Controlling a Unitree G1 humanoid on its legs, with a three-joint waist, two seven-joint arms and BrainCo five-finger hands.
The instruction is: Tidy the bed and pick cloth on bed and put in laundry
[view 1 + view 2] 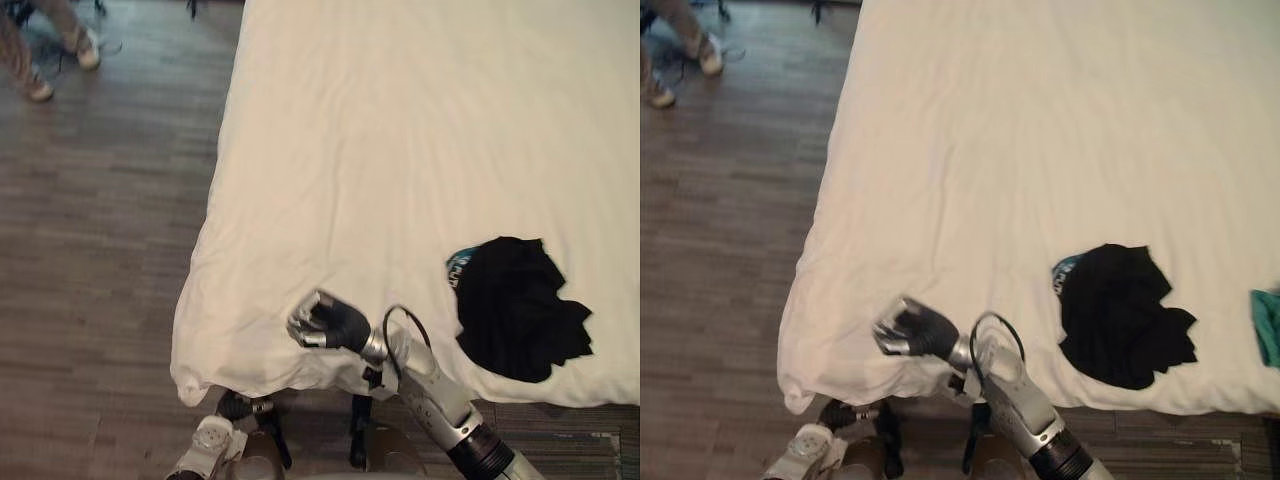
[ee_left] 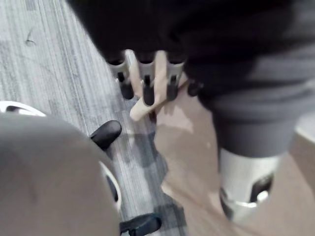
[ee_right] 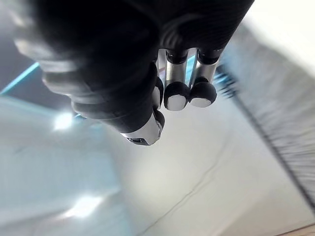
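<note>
A bed under a white sheet [image 1: 400,120] takes up the right and middle of the eye views. A crumpled black cloth [image 1: 520,305] with a small teal patch at its edge lies on the sheet near the bed's near right side. My right hand [image 1: 325,322] hovers over the bed's near left corner, well left of the black cloth; its fingers [image 3: 177,93] are curled and hold nothing. My left hand [image 1: 210,437] hangs low, below the bed's near edge, its fingers [image 2: 146,81] straight over the floor.
A teal cloth [image 1: 1268,325] lies at the bed's right edge. Wooden floor [image 1: 100,250] runs along the bed's left side. A person's legs and shoes [image 1: 60,45] stand at the far left.
</note>
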